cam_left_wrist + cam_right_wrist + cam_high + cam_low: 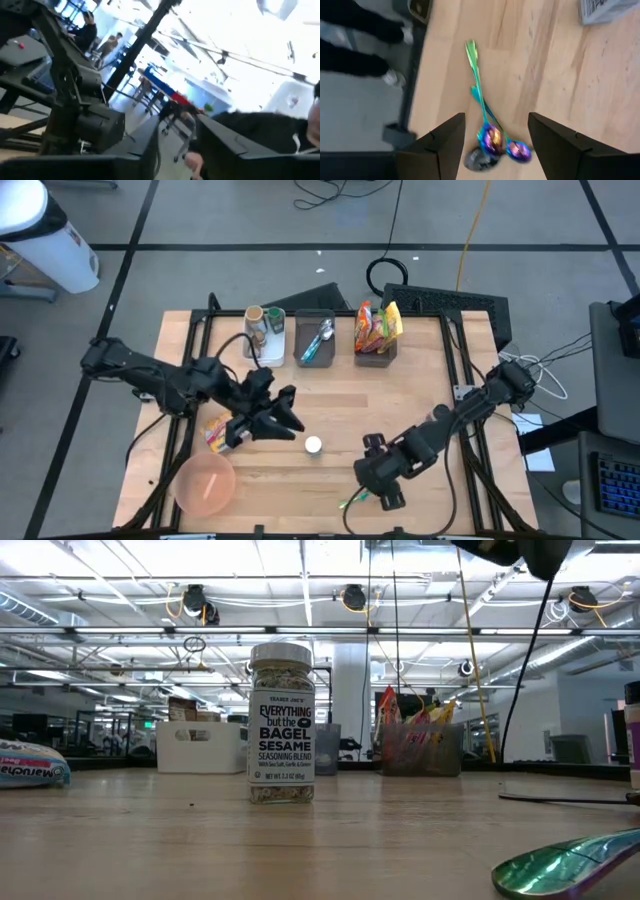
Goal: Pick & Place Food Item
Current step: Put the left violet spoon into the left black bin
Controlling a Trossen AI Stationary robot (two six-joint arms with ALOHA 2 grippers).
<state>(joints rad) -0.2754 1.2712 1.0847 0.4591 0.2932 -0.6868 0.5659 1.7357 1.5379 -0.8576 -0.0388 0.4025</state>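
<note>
A seasoning jar [281,725] with a white lid [313,445] stands upright on the wooden table [400,400], near its middle. A snack packet [215,432] lies flat to the jar's left. My left gripper [290,425] hovers just left of the jar, open and tipped upward, with nothing between its fingers [175,150]. My right gripper [385,490] is near the front edge, open and slanting down. Two iridescent spoons [490,135] lie flat on the table below its spread fingers, untouched.
A pink bowl [205,485] sits at the front left. Three bins stand along the far edge, with jars [265,330], a spoon [318,340] and snack packets [377,328]. A person's legs [355,35] show beyond the table's near edge.
</note>
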